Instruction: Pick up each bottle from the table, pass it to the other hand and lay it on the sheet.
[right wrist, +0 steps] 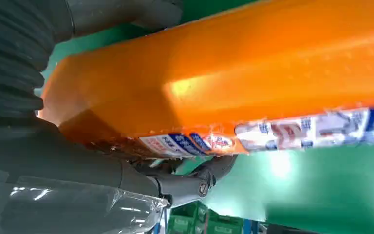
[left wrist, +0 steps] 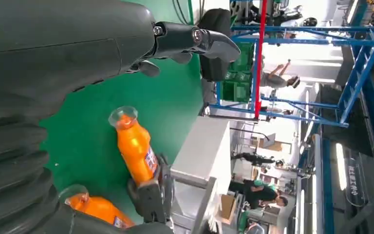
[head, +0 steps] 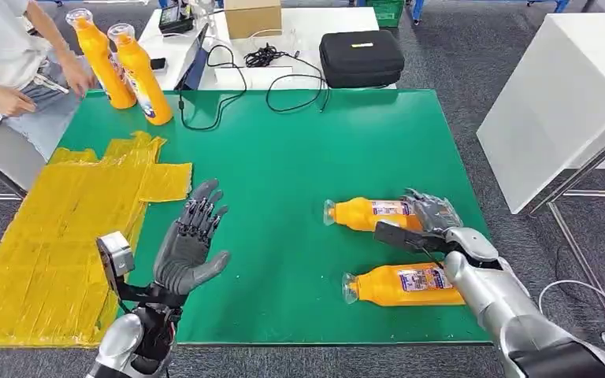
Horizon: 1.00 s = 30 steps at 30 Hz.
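Green table (head: pixel 299 150) carries four bottles: two upright beyond the sheet (head: pixel 55 244), two lying right of it. Right hand (head: pixel 433 214) wraps the farther lying bottle (head: pixel 366 213); left hand (head: pixel 189 244) hovers spread, empty.

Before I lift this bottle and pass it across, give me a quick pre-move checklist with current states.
1. Right hand closed around the farther lying bottle: ok; fingers wrap its base end.
2. Grip firmness: cannot tell.
3. Left hand free to receive: ok, holds nothing, fingers apart.
4. Nearer lying bottle clear of the lift: cannot tell; it lies right beside the right forearm.
5. Yellow sheet has bare room: ok.
6. Person's hand near the standing bottles, away from the pass path: ok.
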### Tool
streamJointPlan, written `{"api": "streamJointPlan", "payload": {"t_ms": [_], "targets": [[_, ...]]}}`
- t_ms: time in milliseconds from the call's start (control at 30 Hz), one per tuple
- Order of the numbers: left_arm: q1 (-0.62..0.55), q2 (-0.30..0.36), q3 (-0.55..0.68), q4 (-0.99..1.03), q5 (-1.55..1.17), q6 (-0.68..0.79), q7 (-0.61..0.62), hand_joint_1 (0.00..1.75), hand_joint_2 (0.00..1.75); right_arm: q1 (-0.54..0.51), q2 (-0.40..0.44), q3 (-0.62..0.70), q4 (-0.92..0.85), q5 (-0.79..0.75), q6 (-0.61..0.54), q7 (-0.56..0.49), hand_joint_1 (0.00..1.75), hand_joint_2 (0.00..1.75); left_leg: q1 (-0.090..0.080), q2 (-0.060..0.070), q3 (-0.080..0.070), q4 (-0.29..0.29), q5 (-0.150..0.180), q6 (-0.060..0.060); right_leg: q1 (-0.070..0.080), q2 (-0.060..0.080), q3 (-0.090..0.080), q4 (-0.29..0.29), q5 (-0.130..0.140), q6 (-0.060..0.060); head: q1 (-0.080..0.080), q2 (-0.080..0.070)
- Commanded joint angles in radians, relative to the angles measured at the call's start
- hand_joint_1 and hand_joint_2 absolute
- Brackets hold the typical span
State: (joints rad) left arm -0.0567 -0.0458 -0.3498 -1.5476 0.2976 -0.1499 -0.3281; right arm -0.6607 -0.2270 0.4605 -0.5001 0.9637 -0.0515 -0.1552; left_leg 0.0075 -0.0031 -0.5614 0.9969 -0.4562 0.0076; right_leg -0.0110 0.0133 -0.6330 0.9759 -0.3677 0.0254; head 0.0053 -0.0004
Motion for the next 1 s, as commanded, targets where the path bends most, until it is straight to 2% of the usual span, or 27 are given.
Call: {"api": "streamJointPlan", "payload": {"t_ms": [33, 267, 533, 700, 800, 867, 1000], "targets": [[-0.051, 0.007, -0.024, 0.063, 0.009, -0.002, 0.009, 0.0, 1.75, -0.032, -0.007, 0.14, 0.141, 0.095, 0.058, 0.085, 1.75, 1.75, 0.001, -0.003, 0.004, -0.001, 0.0, 0.0, 0.001, -0.004, 0.006, -0.002, -0.001, -0.001, 0.0, 0.0], [-0.048, 0.003, -0.019, 0.058, 0.007, -0.003, 0.017, 0.0, 1.75, -0.037, -0.005, 0.182, 0.15, 0.168, 0.034, 0.179, 1.75, 1.75, 0.0, -0.003, 0.007, -0.001, 0.0, 0.0, 0.001, -0.004, 0.008, -0.002, -0.001, 0.0, 0.0, 0.0], [-0.045, 0.001, -0.014, 0.053, 0.005, -0.004, 0.019, 0.0, 1.75, -0.044, -0.005, 0.152, 0.136, 0.174, -0.009, 0.193, 1.75, 1.75, -0.001, -0.003, 0.007, -0.001, -0.001, 0.0, 0.0, -0.005, 0.009, -0.002, -0.001, -0.001, -0.001, 0.0], [-0.032, -0.011, -0.001, 0.041, 0.006, 0.011, 0.029, 0.0, 1.75, -0.023, 0.013, 0.129, 0.114, 0.236, -0.148, 0.283, 1.75, 1.75, -0.002, -0.002, 0.006, -0.001, -0.001, 0.001, -0.001, -0.003, 0.008, -0.002, -0.001, 0.0, 0.0, 0.0], [0.001, -0.013, 0.002, 0.018, -0.005, 0.013, 0.033, 0.0, 1.75, 0.035, 0.031, 0.027, 0.046, 0.24, -0.336, 0.312, 1.75, 1.75, -0.002, -0.002, 0.007, -0.001, -0.001, 0.001, 0.0, -0.004, 0.009, -0.002, -0.001, -0.001, 0.0, 0.0], [0.035, -0.012, 0.003, -0.006, -0.018, 0.012, 0.033, 0.0, 1.75, 0.116, 0.056, -0.092, -0.055, 0.185, -0.449, 0.274, 1.75, 1.75, -0.001, 0.0, 0.008, -0.002, -0.002, 0.001, 0.0, -0.002, 0.009, -0.003, -0.001, -0.001, 0.0, 0.0], [0.057, -0.009, 0.002, -0.03, -0.045, 0.007, 0.03, 0.0, 1.75, 0.261, 0.113, -0.289, -0.321, 0.14, -0.545, 0.185, 1.75, 1.75, 0.0, 0.001, 0.007, -0.002, -0.004, 0.0, 0.001, -0.002, 0.009, -0.002, -0.003, -0.001, 0.0, 0.0]]}}
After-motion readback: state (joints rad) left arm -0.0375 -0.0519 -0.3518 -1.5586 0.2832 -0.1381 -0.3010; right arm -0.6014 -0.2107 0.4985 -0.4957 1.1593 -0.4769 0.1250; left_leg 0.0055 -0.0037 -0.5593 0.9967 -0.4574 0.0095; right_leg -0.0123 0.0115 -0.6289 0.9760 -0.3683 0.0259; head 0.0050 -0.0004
